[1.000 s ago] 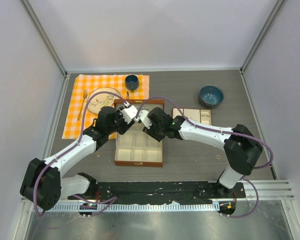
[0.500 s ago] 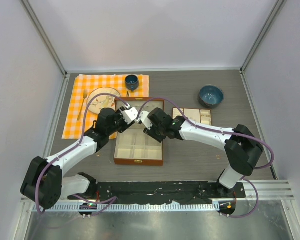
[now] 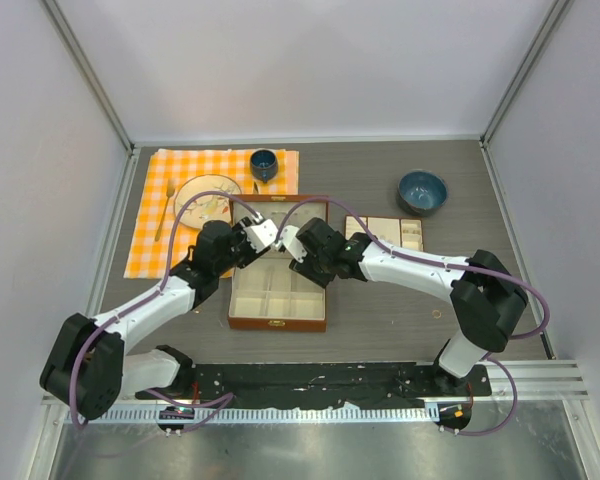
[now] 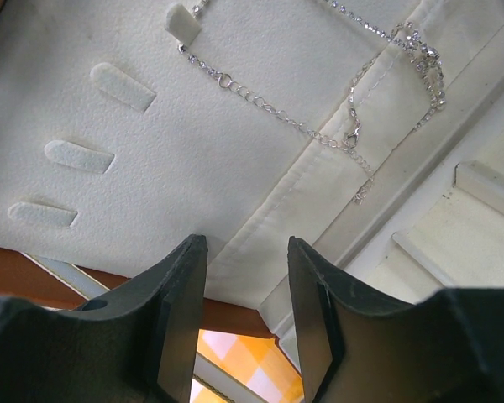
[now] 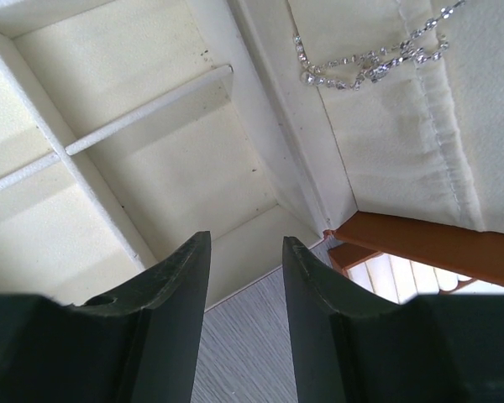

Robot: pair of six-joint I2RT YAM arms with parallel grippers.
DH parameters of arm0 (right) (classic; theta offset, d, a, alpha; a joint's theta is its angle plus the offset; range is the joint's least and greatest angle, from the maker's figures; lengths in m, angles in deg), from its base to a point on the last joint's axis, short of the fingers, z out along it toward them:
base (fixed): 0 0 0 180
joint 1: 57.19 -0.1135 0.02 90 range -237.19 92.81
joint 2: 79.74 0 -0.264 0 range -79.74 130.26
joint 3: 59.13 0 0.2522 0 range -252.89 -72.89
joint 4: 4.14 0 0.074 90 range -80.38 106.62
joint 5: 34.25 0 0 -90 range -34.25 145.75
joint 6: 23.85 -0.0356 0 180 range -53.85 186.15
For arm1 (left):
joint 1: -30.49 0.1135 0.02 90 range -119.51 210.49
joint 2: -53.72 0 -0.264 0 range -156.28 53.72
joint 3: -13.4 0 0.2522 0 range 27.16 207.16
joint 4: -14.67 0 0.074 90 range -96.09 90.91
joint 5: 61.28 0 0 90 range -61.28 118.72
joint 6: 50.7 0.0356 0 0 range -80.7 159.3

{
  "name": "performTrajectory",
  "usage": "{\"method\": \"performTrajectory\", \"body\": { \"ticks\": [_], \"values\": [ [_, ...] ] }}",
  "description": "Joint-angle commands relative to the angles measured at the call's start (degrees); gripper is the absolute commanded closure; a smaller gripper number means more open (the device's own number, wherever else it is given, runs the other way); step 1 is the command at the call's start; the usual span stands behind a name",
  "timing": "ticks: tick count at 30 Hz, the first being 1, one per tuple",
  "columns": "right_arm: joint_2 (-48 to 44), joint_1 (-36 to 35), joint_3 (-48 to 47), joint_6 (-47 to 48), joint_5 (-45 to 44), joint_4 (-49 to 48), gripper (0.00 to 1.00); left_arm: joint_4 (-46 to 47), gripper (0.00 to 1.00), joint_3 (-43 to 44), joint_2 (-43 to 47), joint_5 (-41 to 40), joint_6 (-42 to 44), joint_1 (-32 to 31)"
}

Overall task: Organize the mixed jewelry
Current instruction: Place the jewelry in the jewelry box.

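A thin silver chain necklace (image 4: 319,134) hangs on the cream lining of the open brown box's raised lid (image 3: 280,207); it also shows in the right wrist view (image 5: 370,63). The box's cream compartments (image 5: 151,159) look bare. My left gripper (image 4: 245,243) is open and empty, close in front of the lid's lower left corner (image 3: 263,236). My right gripper (image 5: 246,239) is open and empty over the box's back right corner (image 3: 290,243). A tiny copper ring (image 3: 436,314) lies on the table at the right.
An orange checked cloth (image 3: 145,250) holds a plate (image 3: 206,197) with a painted branch pattern, a gold fork (image 3: 164,215) and a small blue cup (image 3: 264,163). A blue bowl (image 3: 421,191) and a cream divided tray (image 3: 385,232) stand right of the box.
Both grippers have barely moved, staying over the box by the lid's hinge. The box and necklace have stayed in place.
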Motion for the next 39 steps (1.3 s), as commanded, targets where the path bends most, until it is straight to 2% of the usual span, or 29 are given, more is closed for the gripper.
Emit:
{"method": "performTrajectory", "body": {
  "ticks": [1, 16, 23, 26, 29, 32, 37, 39],
  "values": [
    [-3.0, 0.4, -1.2, -2.3, -1.2, -6.7, 0.54, -5.1, 0.53, -2.1, -0.2, 3.6, 7.6, -3.1],
    [-3.3, 0.8, -1.1, -2.5, -0.9, -6.6, 0.54, -7.2, 0.65, -4.3, -1.1, 3.8, 11.7, -4.6],
    [-3.3, 0.9, -1.0, -2.6, -0.7, -6.7, 0.54, -6.1, 0.80, -5.5, -2.6, 3.6, 12.6, -4.6],
    [-3.2, 0.9, -0.9, -2.6, -0.7, -6.6, 0.54, -6.0, 0.92, -6.0, -3.1, 3.6, 13.0, -4.6],
    [-3.1, 0.9, -0.8, -2.6, -0.6, -6.7, 0.54, -6.1, 0.97, -6.5, -2.8, 4.0, 12.9, -4.7],
    [-2.8, 1.0, -0.8, -2.7, -0.6, -6.7, 0.55, -6.5, 1.00, -7.0, -2.1, 4.2, 13.0, -4.7],
    [-2.6, 1.0, -0.7, -2.7, -0.2, -6.6, 0.55, -8.3, 1.00, -7.2, -0.5, 4.7, 13.6, -4.7],
    [-2.5, 1.0, -0.7, -2.7, -0.2, -6.6, 0.54, -8.5, 0.96, -7.2, 0.3, 4.3, 13.8, -4.7]
  ]
}}
